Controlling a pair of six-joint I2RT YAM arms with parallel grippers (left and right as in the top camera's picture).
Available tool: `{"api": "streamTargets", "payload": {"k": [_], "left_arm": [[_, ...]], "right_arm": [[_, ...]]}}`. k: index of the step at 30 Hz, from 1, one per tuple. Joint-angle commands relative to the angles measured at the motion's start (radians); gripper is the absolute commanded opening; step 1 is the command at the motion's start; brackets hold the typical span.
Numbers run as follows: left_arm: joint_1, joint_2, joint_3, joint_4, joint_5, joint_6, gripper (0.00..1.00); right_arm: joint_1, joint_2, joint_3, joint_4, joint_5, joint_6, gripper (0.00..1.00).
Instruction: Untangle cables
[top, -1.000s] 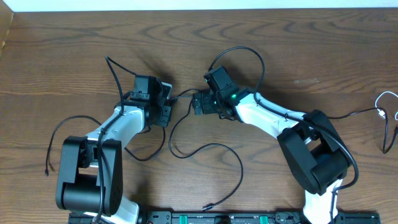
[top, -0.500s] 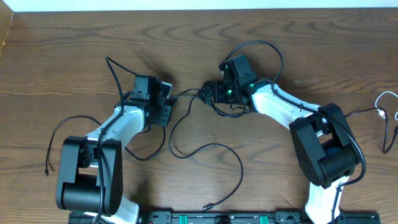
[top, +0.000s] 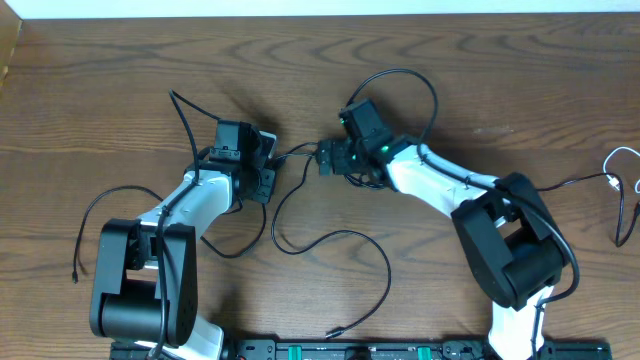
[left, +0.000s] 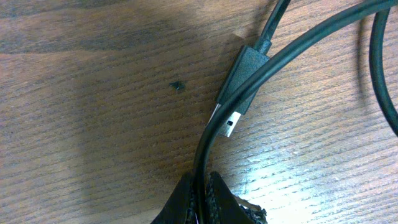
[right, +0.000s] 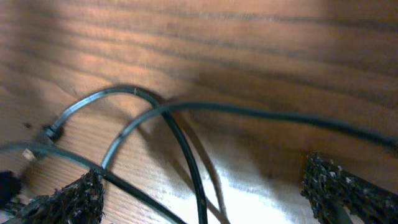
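Right wrist view: crossed cables (right: 160, 112) are seen lying across the gap between the open right jaws, while one cable (left: 311, 37) is pinched in the left jaws.

Dark brown, wood-grain tabletop (top: 520, 70) under a narrow white strip (top: 320, 7) along its far edge.
The grain runs mostly side to side in long wavy bands, with a small pale scuff (top: 492, 128) right of centre. At the far left corner a light tan, straight-edged piece (top: 6, 45) juts in at the frame's edge; what it is cannot be told. Close up in the left wrist view, a tiny black speck (left: 178, 84) sits on the wood, and bright glare lies across the lower right of the boards.
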Motion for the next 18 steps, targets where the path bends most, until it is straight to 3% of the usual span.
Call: {"api": "streamTargets", "payload": {"k": [1,12,18], "left_arm": [[0.0,0.01,-0.01,0.002,-0.006,-0.002,0.08],[0.0,0.01,-0.01,0.002,-0.005,-0.002,0.08],[0.0,0.01,-0.01,0.002,-0.006,-0.002,0.07]], "right_arm": [[0.04,0.009,0.017,-0.015,0.129,-0.043,0.99],[0.064,0.024,0.017,-0.028,0.18,-0.045,0.99],[0.064,0.019,0.047,-0.025,0.032,-0.054,0.97]]}}
